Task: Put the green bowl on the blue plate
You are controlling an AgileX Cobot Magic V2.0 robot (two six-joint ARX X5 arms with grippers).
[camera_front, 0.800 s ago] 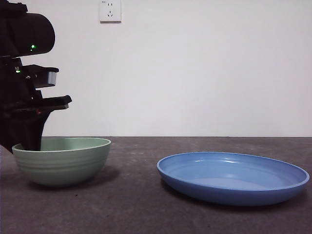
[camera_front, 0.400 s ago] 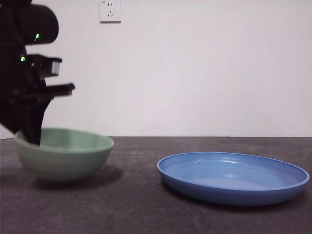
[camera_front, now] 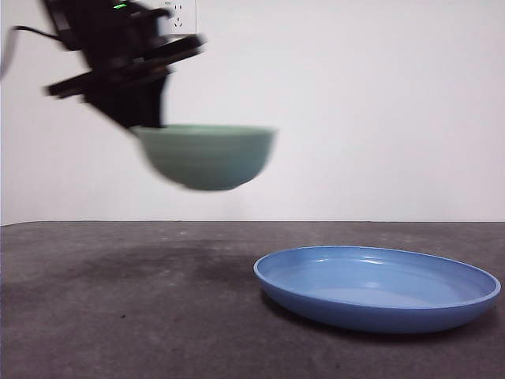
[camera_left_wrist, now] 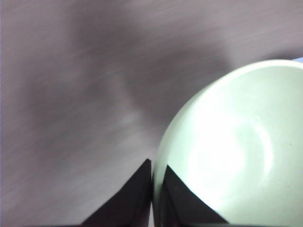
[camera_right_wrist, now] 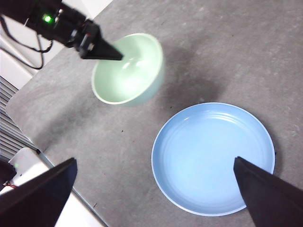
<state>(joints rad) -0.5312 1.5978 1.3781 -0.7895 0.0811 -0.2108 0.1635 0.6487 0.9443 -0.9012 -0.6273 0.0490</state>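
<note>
Lifted off the dark table (camera_front: 95, 316) since a second ago, pale mint-green round bowl (camera_front: 207, 156) in mid-air, rim pinched by left gripper (camera_left_wrist: 152, 182); glossy blue round plate (camera_front: 379, 288) beside; right gripper (camera_right_wrist: 156, 198) spread wide above.

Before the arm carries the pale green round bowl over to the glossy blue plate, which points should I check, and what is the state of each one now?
1. Left gripper shut on the pale green round bowl at its rim: ok.
2. Bowl off the table: ok.
3. Bowl level: cannot tell, the front view is blurred.
4. Glossy blue plate holds nothing: ok.
5. Bowl above the plate: not ok, it hangs beside it.
6. Right gripper, open, high above the plate: ok.
</note>
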